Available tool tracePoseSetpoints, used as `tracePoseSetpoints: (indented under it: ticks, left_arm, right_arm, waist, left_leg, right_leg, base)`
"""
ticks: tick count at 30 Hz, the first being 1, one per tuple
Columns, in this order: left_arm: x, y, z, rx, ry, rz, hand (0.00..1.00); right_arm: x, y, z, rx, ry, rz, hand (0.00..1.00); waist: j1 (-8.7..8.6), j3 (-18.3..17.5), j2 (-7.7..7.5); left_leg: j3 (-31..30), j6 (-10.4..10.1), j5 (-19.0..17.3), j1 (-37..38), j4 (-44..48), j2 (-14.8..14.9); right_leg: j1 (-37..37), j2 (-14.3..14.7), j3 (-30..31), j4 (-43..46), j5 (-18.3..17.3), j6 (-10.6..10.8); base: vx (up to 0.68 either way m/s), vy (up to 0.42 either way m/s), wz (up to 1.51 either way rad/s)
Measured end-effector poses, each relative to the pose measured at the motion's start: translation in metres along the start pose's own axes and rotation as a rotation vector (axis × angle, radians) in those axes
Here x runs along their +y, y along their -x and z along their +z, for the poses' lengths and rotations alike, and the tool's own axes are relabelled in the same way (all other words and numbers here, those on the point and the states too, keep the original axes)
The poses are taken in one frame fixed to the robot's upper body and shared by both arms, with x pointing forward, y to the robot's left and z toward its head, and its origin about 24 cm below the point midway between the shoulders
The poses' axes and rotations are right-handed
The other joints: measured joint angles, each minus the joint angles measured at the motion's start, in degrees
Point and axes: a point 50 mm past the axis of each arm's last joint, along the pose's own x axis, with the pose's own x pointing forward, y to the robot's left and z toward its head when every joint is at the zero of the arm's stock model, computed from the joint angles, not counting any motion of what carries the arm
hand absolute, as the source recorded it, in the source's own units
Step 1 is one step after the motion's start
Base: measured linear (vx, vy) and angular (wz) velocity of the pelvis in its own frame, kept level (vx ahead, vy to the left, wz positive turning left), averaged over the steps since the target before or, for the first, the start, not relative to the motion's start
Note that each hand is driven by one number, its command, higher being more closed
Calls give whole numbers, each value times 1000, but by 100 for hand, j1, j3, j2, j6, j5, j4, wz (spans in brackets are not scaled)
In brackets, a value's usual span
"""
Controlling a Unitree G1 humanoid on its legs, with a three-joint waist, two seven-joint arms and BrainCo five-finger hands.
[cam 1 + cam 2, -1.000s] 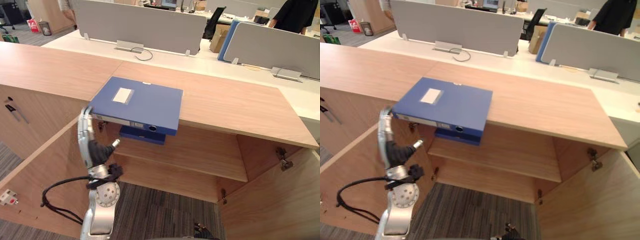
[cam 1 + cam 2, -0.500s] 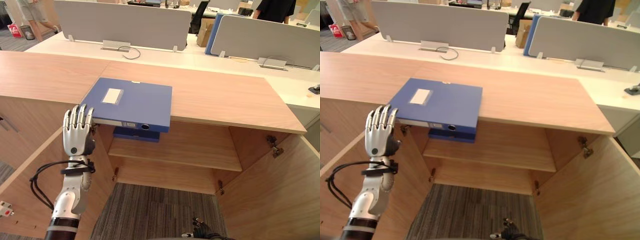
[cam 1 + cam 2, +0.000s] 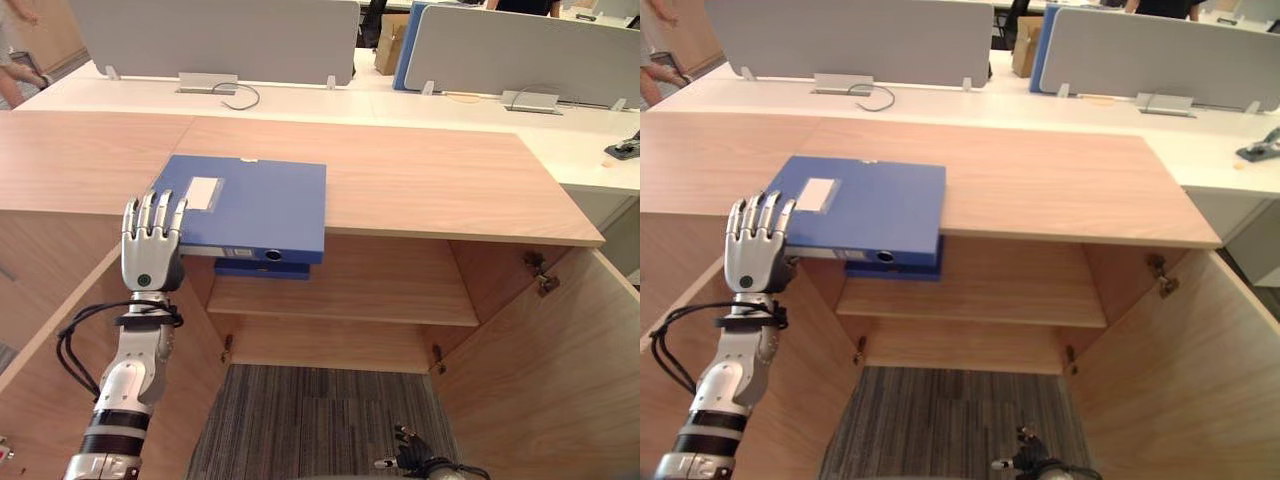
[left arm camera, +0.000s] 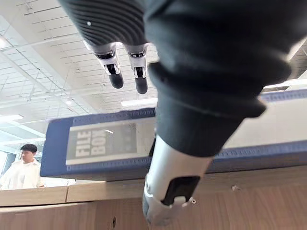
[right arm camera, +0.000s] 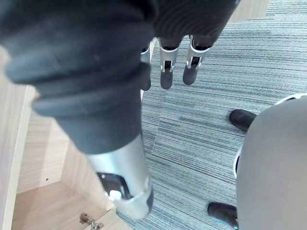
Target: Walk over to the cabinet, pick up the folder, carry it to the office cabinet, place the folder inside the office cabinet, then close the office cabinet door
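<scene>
We see the wooden cabinet (image 3: 430, 180) with its left door (image 3: 60, 350) and right door (image 3: 560, 380) swung wide open. The whole view has shifted since half a second ago, so the camera moved, not the furniture. The blue folder (image 3: 260, 200) lies flat on the cabinet top as before, left of centre, its near edge jutting past the front edge above the shelf (image 3: 380, 290).

A second ago the left hand (image 3: 150, 255) was side-on below the folder's near left corner. Now its back faces us, the fingers are straight and spread upward holding nothing, and their tips overlap that corner. We cannot tell whether they touch it.

The right hand (image 5: 166, 72) hangs over the carpet (image 5: 216, 72) with its fingers relaxed and empty.

A second folder (image 3: 262, 269) on the shelf is mostly hidden under the first. Both doors are cut off at the picture's edges.
</scene>
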Motion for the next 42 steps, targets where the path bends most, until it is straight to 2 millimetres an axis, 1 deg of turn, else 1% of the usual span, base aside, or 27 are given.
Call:
tracePoseSetpoints:
  ticks: [3, 7, 10, 11, 15, 21, 26, 32, 34, 37, 38, 39, 40, 41, 42]
  left_arm:
    - [-1, -1, 3, -10, 5, -3, 0]
    - [-10, -5, 5, -6, 8, -36, 0]
    - [-14, -7, 5, 0, 18, -58, 0]
    - [-16, -8, 6, 6, 30, -64, 100]
    - [-18, -14, 6, 20, 51, -65, 100]
    - [-12, -27, 7, 42, 76, -26, 100]
    - [-9, -32, 8, 34, 84, -6, 100]
    - [-8, -39, 9, 34, 87, 15, 100]
    - [-8, -38, 13, 37, 101, 19, 100]
    - [7, -28, 35, 9, 212, 65, 100]
    - [18, -20, 50, -26, 298, 86, 100]
    - [24, -16, 59, -48, 351, 97, 100]
    - [37, -5, 79, -103, 475, 113, 100]
    - [50, 6, 98, -155, 634, 108, 100]
    - [56, 12, 108, -186, 720, 102, 100]
  right_arm:
    - [-2, 0, 0, 1, 3, -4, 0]
    - [-9, 1, -2, 5, 14, -19, 0]
    - [-14, 2, -5, 14, 19, -30, 0]
    - [-15, 2, -6, 17, 20, -32, 0]
    - [-18, 3, -10, 27, 25, -39, 0]
    - [-19, 9, -27, 73, 20, -44, 0]
    - [-20, 9, -26, 71, 22, -45, 0]
    - [-21, 9, -27, 72, 23, -46, 0]
    - [-20, 9, -27, 74, 22, -46, 0]
    - [-21, 9, -27, 72, 21, -47, 0]
    - [-21, 9, -27, 72, 21, -48, 0]
    - [-21, 9, -27, 73, 21, -48, 0]
    - [-21, 9, -27, 76, 20, -49, 0]
    - [-22, 9, -28, 80, 16, -53, 0]
    - [-23, 9, -28, 81, 11, -56, 0]
  waist:
    - [-10, 2, 3]
    - [-42, 13, 20]
    - [-145, 22, 35]
    - [-178, 24, 37]
    - [-215, 28, 43]
    - [-277, 28, 47]
    - [-330, 17, 65]
    - [-347, 9, 82]
    - [-345, 7, 88]
    - [-331, 12, 96]
    - [-327, 13, 99]
    - [-321, 15, 103]
    - [-299, 18, 109]
    - [-285, 29, 127]
    - [-281, 31, 134]
  left_leg:
    - [36, 2, -19, 16, 16, 0]
    - [95, 3, -37, 80, 19, 2]
    - [113, 2, -42, 91, 19, 3]
    - [121, 2, -42, 93, 19, 6]
    - [167, -6, -49, 102, 19, 14]
    - [218, -9, -81, 110, 31, 15]
    - [248, -8, -97, 121, 34, 15]
    - [249, -5, -108, 164, 34, 10]
    - [245, -5, -108, 163, 34, 7]
    - [220, -4, -108, 143, 33, -1]
    - [196, -3, -107, 120, 32, -8]
    - [183, -2, -106, 106, 32, -11]
    - [162, -2, -106, 82, 33, -13]
    - [138, -2, -106, 71, 33, -12]
    - [124, -2, -106, 70, 33, -12]
  right_leg:
    - [1, 0, 36, 0, 0, 0]
    - [19, -1, 109, 9, -1, -1]
    - [16, -1, 129, 13, -1, -1]
    - [13, 1, 136, 13, -1, -1]
    - [-1, 7, 179, 15, -1, -1]
    - [-15, 7, 237, 14, 0, -1]
    - [-21, 6, 268, 10, 1, -2]
    - [24, 2, 267, 3, 1, -1]
    - [23, -1, 267, 4, 0, -1]
    - [16, -8, 256, 4, 0, -1]
    - [8, -13, 241, 4, 0, -1]
    - [5, -15, 229, 4, 0, -1]
    - [14, -23, 226, 19, -3, 4]
    - [9, -24, 228, 43, -3, 4]
    - [11, -25, 228, 48, -3, 4]
  base:
    - [-14, 25, -6]
    - [-21, 26, -9]
    - [-15, 14, -4]
    - [0, 0, 0]
    - [-22, 16, -5]
    - [-15, 17, -5]
    - [-14, 10, -3]
    - [-6, 2, 0]
    - [-37, 17, 1]
    - [-9, 9, 3]
    - [-4, 8, 8]
    - [-2, 6, 9]
    - [0, 0, 10]
    - [-1, 4, 9]
    - [-6, 10, 9]
